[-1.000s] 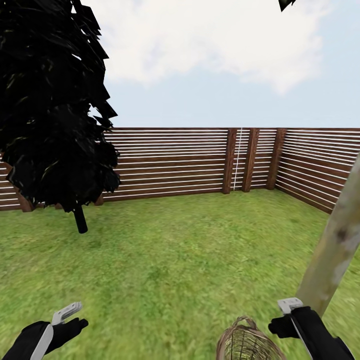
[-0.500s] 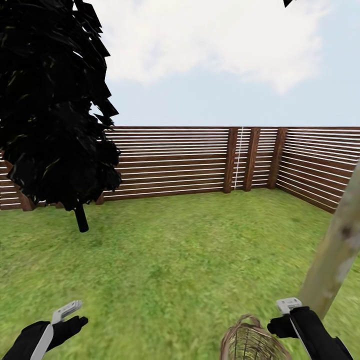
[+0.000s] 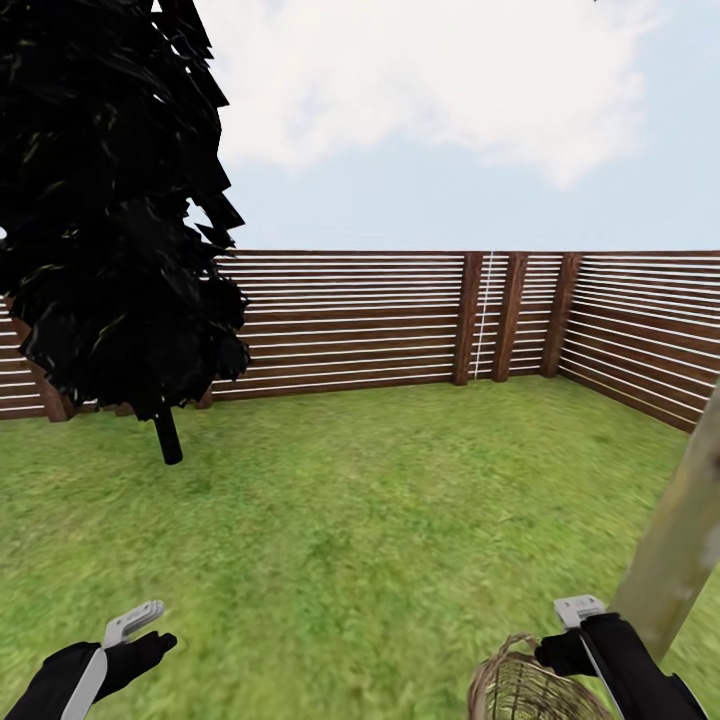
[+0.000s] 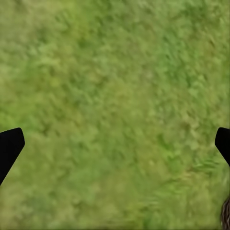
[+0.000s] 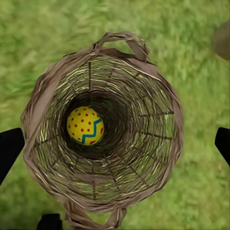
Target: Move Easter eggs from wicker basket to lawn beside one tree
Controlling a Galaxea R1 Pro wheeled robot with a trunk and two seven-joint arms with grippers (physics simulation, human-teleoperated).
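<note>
The brown wicker basket [image 3: 528, 688] stands on the lawn [image 3: 380, 520] at the bottom right, close to the pale trunk of the tree [image 3: 672, 545]. Seen from straight above, the basket [image 5: 143, 86] holds one yellow Easter egg [image 5: 85, 125] with red dots and a blue zigzag at its bottom. The other two eggs are out of view. My right gripper [image 3: 568, 632] hovers open over the basket, its fingertips [image 5: 9, 148] wide apart either side of the rim. My left gripper [image 3: 140, 638] hangs open over bare grass [image 4: 115, 96].
An all-black columnar tree [image 3: 110, 220] stands at the back left. A dark slatted fence [image 3: 350, 320] closes the garden at the back and right. Open grass lies between me and the fence. The trunk's foot [image 5: 222, 40] is just beyond the basket.
The whole view has shifted, so the camera has moved: basket, trunk and fence sit further right in the picture. Both grippers hold their places in the picture.
</note>
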